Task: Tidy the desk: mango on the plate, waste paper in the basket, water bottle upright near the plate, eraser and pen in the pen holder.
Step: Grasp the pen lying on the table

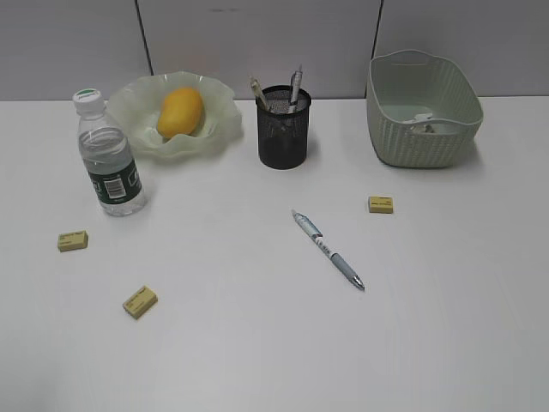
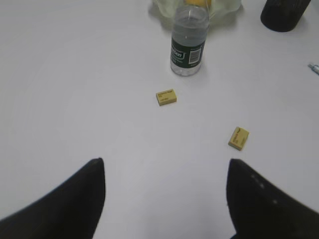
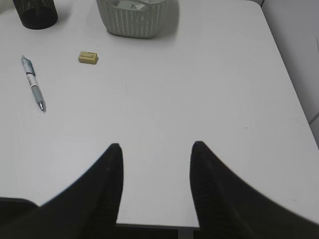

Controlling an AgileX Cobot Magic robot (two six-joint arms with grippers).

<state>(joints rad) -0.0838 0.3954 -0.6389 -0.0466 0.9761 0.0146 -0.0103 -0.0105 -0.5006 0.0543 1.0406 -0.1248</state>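
Observation:
The mango (image 1: 180, 112) lies in the ruffled green plate (image 1: 137, 96). The water bottle (image 1: 107, 163) stands upright just left of the plate. The black mesh pen holder (image 1: 284, 129) has pens standing in it. One pen (image 1: 328, 249) lies on the desk (image 1: 257, 343). Three yellow erasers (image 1: 73, 240) (image 1: 140, 301) (image 1: 381, 203) lie loose. The waste paper (image 1: 426, 123) is in the basket (image 1: 412, 144). My left gripper (image 2: 166, 164) is open and empty, short of the bottle (image 2: 189, 42) and two erasers (image 2: 166, 97) (image 2: 239, 138). My right gripper (image 3: 157, 146) is open and empty over the desk's front edge.
Neither arm shows in the exterior view. In the right wrist view the pen (image 3: 34, 83) and an eraser (image 3: 88, 58) lie far left of the gripper, with the basket (image 3: 134, 22) behind them. The desk's right edge runs close by there.

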